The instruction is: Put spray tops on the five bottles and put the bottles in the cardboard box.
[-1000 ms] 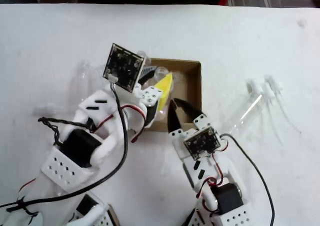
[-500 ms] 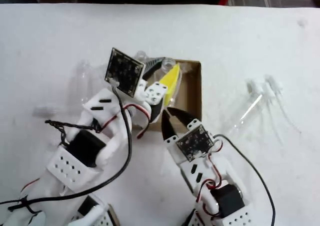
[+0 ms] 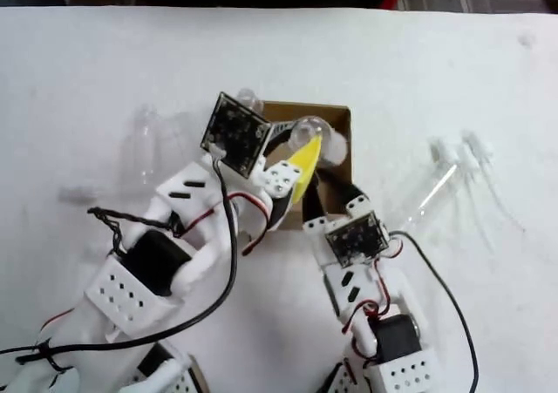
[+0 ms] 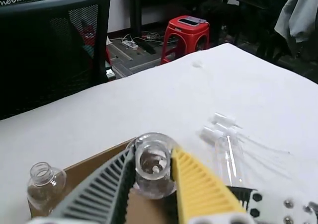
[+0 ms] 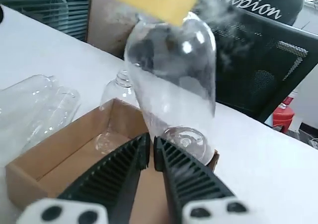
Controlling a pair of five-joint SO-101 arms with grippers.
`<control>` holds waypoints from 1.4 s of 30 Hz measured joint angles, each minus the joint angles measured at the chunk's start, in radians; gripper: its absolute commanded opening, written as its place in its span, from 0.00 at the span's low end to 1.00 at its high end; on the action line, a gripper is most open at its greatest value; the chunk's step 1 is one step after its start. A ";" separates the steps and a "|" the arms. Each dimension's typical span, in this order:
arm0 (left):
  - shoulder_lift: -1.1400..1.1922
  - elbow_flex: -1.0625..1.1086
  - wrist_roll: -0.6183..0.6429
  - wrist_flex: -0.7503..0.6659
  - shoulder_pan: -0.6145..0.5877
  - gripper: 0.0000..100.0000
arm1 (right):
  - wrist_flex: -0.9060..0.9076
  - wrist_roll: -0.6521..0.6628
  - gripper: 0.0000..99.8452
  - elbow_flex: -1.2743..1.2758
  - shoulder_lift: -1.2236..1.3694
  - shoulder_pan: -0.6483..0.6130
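Observation:
My left gripper (image 4: 155, 170) is shut on a clear, topless bottle (image 4: 154, 167), one grey finger and one yellow finger (image 3: 301, 162) on its sides. It holds the bottle (image 3: 310, 134) tilted over the cardboard box (image 3: 338, 117). In the right wrist view that bottle (image 5: 174, 80) hangs above the box (image 5: 54, 157). My right gripper (image 5: 150, 147) is just below it, black fingers shut with nothing between them, low at the box's near side (image 3: 321, 186). Another open bottle (image 4: 44, 184) stands upright inside the box (image 3: 246, 99), near its far wall.
Two clear bottles (image 3: 157, 138) lie on the white table left of the box, with a spray top (image 3: 78, 193) nearer the front. To the right lie a bottle (image 3: 432, 193) and several spray tops (image 3: 462, 149) with long tubes.
My left gripper carried the bottle rightward and farther over the box. My right gripper kept its fingers shut and shifted toward the box under the bottle.

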 measured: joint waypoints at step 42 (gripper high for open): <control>1.527 -1.812 -0.172 0.868 -0.181 0.02 | -0.149 -0.334 0.02 0.060 0.035 0.454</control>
